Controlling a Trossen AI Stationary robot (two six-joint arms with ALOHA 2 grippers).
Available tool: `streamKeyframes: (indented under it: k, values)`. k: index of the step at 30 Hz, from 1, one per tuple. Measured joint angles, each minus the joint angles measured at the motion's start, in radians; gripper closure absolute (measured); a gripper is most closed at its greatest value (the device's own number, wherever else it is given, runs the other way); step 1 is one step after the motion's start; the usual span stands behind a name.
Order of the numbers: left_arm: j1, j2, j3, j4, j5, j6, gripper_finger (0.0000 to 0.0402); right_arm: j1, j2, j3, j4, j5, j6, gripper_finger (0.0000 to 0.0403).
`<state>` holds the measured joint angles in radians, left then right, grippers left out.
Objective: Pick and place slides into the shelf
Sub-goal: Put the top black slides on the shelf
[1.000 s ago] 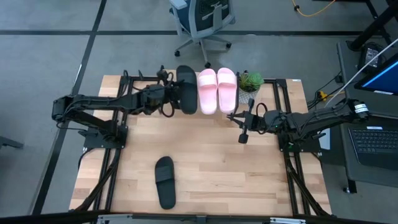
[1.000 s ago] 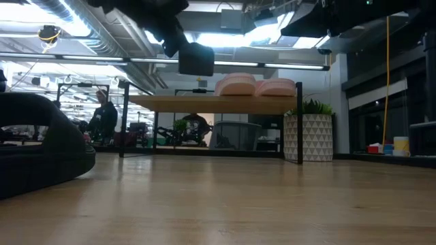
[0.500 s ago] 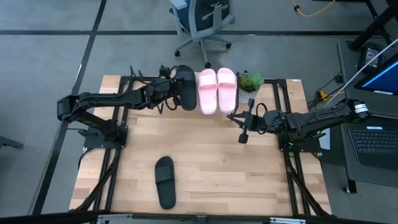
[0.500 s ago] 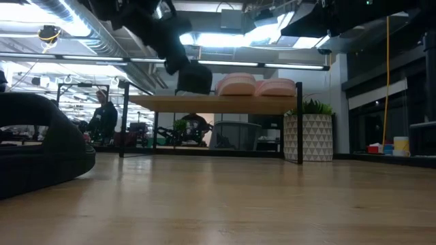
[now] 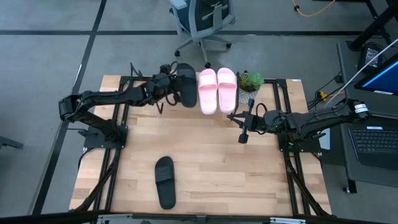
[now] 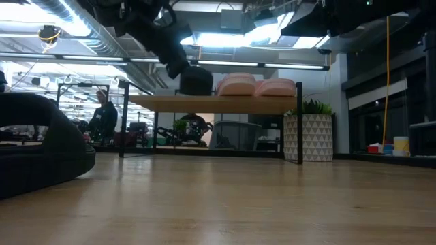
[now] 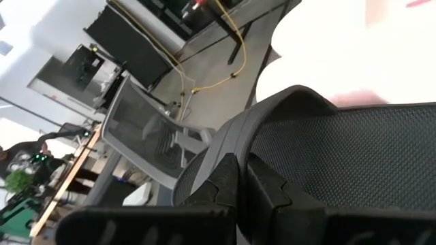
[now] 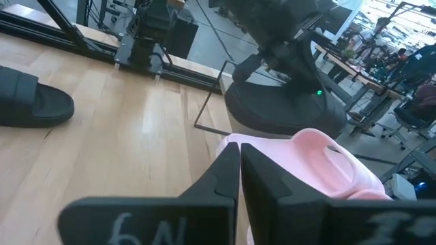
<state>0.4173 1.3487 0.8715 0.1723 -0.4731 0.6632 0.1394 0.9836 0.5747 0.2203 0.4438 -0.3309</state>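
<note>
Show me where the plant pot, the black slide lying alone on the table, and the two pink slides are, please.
plant pot [image 6: 308, 136]: low view, on its patterned white side.
black slide [image 5: 165, 182]: high view, on its broad strap.
pink slides [image 5: 207, 91]: high view, on the strap of the left one of the pair.

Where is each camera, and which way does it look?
High view: above the table, looking down; both arms, left tool holding a black slide over the shelf.
Low view: table height, looking across; left arm above the shelf.
Left wrist: along its shut fingers.
Right wrist: past its fingers toward the pink slides.
All show slides.
</note>
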Motion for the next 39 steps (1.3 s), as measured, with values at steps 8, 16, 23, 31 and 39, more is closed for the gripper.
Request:
streamKeyframes:
  k: [8, 16, 23, 31, 39]
  values:
    - [0.0, 0.0, 0.0, -0.004, -0.002, 0.001, 0.0399, 0.0, 0.0, 0.0, 0.0, 0.0, -0.002, 0.0386]
    - [0.0, 0.0, 0.0, -0.006, 0.002, 0.0, 0.0399, 0.0, 0.0, 0.0, 0.0, 0.0, -0.002, 0.0386]
    - [0.0, 0.02, 0.0, -0.003, 0.005, -0.005, 0.0399, 0.0, 0.001, 0.0, 0.001, 0.0, -0.001, 0.0386]
    - [0.0, 0.093, -0.001, 0.06, -0.006, 0.027, 0.0399, 0.0, 0.001, 0.0, 0.008, 0.0, -0.003, 0.0386]
    - [0.01, 0.094, -0.001, 0.092, -0.005, 0.047, 0.0399, 0.0, 0.001, 0.0, 0.008, 0.0, -0.011, 0.0386]
